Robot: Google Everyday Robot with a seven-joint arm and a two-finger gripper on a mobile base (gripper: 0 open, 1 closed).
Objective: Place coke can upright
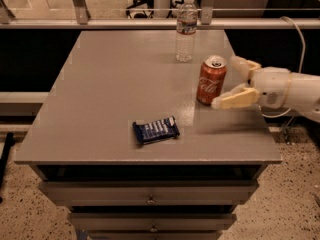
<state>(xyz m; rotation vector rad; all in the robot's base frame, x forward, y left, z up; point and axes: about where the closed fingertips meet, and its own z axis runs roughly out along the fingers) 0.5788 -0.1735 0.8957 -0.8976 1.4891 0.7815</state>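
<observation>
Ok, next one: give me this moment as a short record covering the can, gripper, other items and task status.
coke can: upright on the table's right side, silver top up
gripper: open, just right of the coke can, not clamped on it
water bottle: upright, behind the coke can, near the far edge
snack wrapper: dark blue, lying flat near the front edge
table: grey top
task status: coke can stands upright
</observation>
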